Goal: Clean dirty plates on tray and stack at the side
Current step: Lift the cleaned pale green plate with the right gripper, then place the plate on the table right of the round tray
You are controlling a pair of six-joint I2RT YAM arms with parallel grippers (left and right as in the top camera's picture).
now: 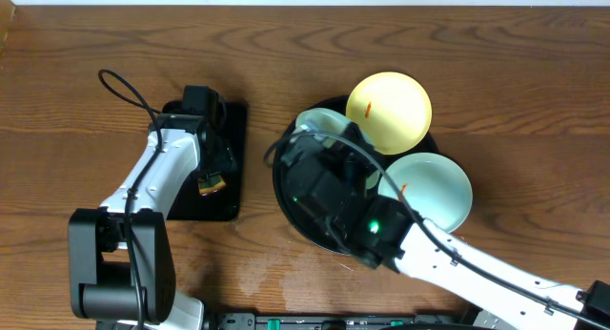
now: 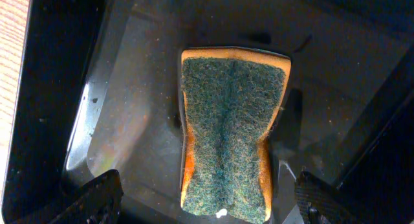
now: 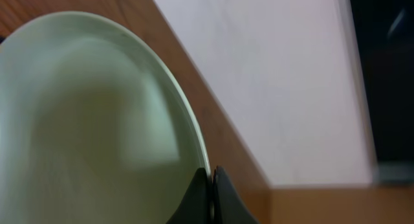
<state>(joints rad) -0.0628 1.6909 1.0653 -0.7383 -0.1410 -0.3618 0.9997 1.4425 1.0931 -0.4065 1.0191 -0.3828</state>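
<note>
My right pincer (image 3: 211, 188) is closed on the thin rim of one mint plate (image 3: 97, 120), at the far-left part of the round tray (image 1: 286, 204), which sits just right of the desk's centre. The hold covers only the plate's edge, so I judge that the plate may pivot or slip out under a scrubbing load. The yellow plate (image 1: 388, 111) overhangs the tray's far rim, and the second mint plate (image 1: 431, 189) overhangs toward the right edge of the desk. A swing of the held plate or of the arm could knock either one off. My left pincer (image 2: 208, 201) is spread wide over the sponge (image 2: 229, 140) in the small tray (image 1: 229, 182), left of centre, and is not gripping it. A skewed closure could push the sponge aside.
</note>
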